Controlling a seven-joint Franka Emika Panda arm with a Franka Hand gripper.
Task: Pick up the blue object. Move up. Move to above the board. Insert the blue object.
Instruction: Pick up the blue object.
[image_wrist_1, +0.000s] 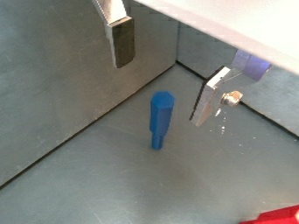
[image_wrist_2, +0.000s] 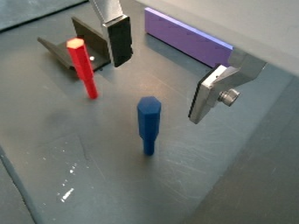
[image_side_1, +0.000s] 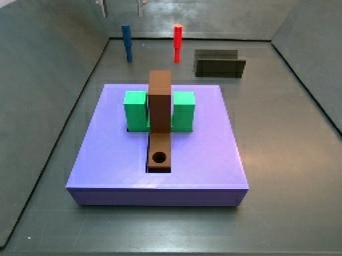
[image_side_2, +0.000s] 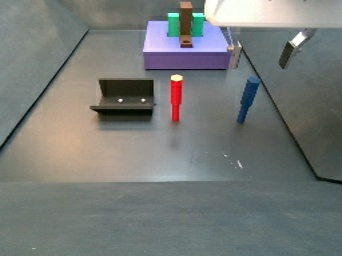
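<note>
Currently, from left to right in a side view, I see the fixture (image_side_2: 123, 97), the red peg (image_side_2: 175, 97) and the blue object (image_side_2: 247, 100), all standing on the grey desk (image_side_2: 160, 150). My gripper (image_side_2: 262, 48) hovers above the blue object, fingers (image_wrist_2: 118, 41) spread and empty. It looks light, rigid and smooth, possibly slippery, so I would pinch its upper part squarely. The board (image_side_1: 160, 115) lies well apart, on the purple slab (image_side_1: 207, 160).

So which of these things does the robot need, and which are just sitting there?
Needed:
blue object, standing upright
board with its hole
gripper, open above the blue object

Just sitting:
red peg
fixture
purple slab
green blocks
</note>
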